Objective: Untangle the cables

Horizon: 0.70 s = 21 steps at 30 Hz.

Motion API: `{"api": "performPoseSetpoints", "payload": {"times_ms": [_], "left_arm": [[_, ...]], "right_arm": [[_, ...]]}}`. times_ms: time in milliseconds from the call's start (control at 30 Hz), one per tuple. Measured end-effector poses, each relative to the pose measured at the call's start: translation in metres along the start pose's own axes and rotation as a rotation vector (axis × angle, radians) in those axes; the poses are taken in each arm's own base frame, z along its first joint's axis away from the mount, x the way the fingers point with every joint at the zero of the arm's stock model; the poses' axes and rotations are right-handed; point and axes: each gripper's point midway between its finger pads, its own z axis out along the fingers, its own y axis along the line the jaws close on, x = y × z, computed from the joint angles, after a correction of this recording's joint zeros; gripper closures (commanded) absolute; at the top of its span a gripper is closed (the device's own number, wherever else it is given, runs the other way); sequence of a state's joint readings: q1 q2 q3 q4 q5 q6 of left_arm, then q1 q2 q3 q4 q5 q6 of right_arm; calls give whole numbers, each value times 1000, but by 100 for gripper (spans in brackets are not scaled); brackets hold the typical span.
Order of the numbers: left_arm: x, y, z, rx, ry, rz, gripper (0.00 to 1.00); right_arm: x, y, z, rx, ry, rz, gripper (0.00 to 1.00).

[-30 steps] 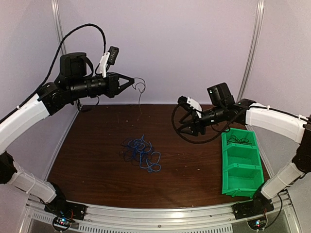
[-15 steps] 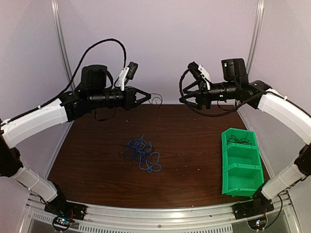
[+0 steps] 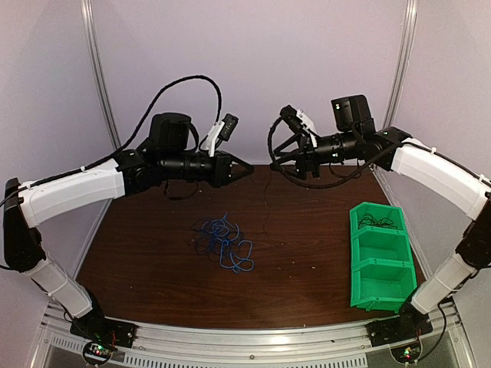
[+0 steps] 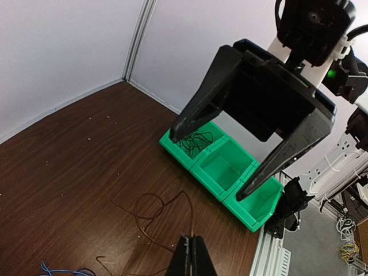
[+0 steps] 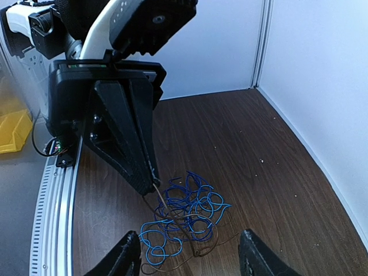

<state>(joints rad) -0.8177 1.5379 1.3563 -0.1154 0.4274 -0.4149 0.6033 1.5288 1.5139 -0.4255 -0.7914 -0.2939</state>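
Top external view shows the left gripper (image 3: 247, 169) up high, its jaws pinching 1 thin dark wire (image 4: 190, 215) that hangs down. Facing it, the right gripper (image 3: 285, 157) has its jaws spread wide. Below the left jaws, the blue tangle (image 3: 222, 244) lies on the surface (image 3: 153, 253). A black wire (image 3: 380, 221) sits in the green bin (image 3: 354, 253). Most untangling looks left to do.
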Motion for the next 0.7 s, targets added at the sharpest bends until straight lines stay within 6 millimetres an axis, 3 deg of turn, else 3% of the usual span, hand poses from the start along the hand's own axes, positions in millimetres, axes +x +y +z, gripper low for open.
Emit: {"api": "performPoseSetpoints", "payload": {"times_ms": [100, 433, 700], "left_arm": [[-2, -3, 0, 10, -4, 3, 100], [-5, -7, 0, 27, -10, 6, 100], [-5, -7, 0, 27, -10, 6, 100]], "right_arm": [[7, 1, 8, -15, 18, 0, 47], [18, 3, 17, -44, 36, 1, 80], [19, 4, 17, -49, 39, -5, 73]]}}
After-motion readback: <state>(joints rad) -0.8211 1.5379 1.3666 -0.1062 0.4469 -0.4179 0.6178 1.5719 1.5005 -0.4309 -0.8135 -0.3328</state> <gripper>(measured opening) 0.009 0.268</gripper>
